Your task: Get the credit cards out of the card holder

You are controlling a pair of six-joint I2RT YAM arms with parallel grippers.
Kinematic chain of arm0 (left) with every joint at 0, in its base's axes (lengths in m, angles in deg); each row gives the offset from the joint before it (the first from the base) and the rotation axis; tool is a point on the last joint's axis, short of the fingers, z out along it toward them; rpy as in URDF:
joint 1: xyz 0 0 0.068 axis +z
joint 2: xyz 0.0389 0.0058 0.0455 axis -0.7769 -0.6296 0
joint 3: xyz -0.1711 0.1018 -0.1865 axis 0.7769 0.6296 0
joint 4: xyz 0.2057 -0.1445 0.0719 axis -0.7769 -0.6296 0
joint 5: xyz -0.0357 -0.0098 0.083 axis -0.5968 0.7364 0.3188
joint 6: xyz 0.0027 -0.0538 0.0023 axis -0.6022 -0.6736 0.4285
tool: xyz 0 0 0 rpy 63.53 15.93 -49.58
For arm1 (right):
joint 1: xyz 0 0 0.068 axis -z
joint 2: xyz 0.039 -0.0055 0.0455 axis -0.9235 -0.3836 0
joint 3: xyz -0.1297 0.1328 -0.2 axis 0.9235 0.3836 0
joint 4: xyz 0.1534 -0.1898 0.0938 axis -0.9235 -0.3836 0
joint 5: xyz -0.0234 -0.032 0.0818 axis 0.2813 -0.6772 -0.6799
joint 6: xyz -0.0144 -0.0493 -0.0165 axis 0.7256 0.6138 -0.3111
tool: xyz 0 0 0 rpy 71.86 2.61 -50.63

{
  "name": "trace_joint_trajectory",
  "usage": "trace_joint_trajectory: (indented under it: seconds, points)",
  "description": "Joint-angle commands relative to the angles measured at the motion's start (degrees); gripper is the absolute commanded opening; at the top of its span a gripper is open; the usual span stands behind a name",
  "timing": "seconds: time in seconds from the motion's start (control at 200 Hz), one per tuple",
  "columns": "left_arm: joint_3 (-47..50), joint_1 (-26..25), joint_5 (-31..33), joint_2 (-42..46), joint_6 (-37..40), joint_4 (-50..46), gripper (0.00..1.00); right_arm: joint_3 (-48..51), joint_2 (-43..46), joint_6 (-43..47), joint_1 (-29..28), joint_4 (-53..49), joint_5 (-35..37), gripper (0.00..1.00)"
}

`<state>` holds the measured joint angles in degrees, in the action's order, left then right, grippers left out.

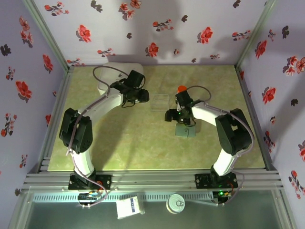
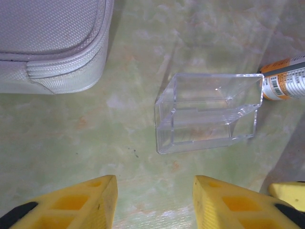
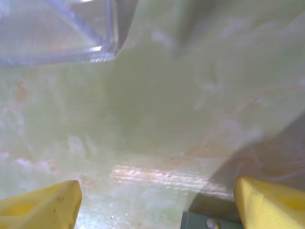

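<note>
The card holder (image 1: 185, 130) lies on the tabletop right of centre in the top view, just below the right gripper (image 3: 156, 191). In the right wrist view its grey-teal edge, with a small metal stud, shows at the bottom of the frame between the yellow fingers. Whether it is folded shut or spread open cannot be told.

It looks soft, flat and light, so it will likely flop and skid on the smooth tabletop unless one flap is pinned. The credit cards, presumably tucked inside, should be thin, stiff and slippery, and are best pinched by an exposed short edge.

The right jaws stand wide apart, clamping nothing. The left gripper (image 2: 155, 191) sits up and left of centre in the top view, its jaws parted with only bare tabletop between them.

A clear plastic stand (image 2: 207, 112) lies between the two grippers. An orange-capped bottle (image 1: 181, 88) sits above the right gripper, and a white case (image 1: 119, 76) is at the upper left.
</note>
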<state>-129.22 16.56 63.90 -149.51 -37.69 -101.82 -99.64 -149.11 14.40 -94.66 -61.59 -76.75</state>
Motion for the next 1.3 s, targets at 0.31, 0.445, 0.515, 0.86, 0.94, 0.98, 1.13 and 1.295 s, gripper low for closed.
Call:
trace_joint_trajectory:
  seconds: [0.31, 0.445, 0.515, 0.86, 0.94, 0.98, 1.13, 1.295]
  points:
    - [2.0, 0.8, -1.1, 3.5, 1.6, -0.1, 0.46, 0.9, 1.5, -0.2, -10.0, -9.7, 1.3, 0.85]
    - [2.3, 0.8, -1.1, 3.8, 1.8, 0.0, 0.46, 2.5, 3.8, -1.6, -12.8, -12.0, 2.5, 0.85]
    - [2.5, 0.8, -1.2, 3.7, 1.8, 0.1, 0.46, 3.6, 4.9, -3.0, -13.6, -13.4, 3.2, 0.86]
    - [2.8, 0.8, -1.9, 3.3, 1.3, 0.5, 0.47, 6.3, 14.3, -7.5, -14.5, -18.8, 8.0, 0.87]
    - [2.9, 0.8, -1.9, 3.3, 1.2, 0.7, 0.46, 4.2, 15.3, -7.0, -14.5, -23.0, 12.7, 0.89]
    - [3.0, 0.8, -2.0, 3.3, 1.0, 0.9, 0.47, 3.0, 15.3, -6.9, -14.4, -25.8, 15.5, 0.90]
    - [3.4, 0.8, -2.4, 2.7, 0.5, 1.6, 0.47, 1.7, 13.5, -4.5, -12.9, -31.8, 22.0, 0.98]
    - [3.8, 0.6, -2.6, 2.9, 0.3, 2.1, 0.48, 1.7, 11.5, -1.5, -9.5, -32.8, 23.5, 0.99]
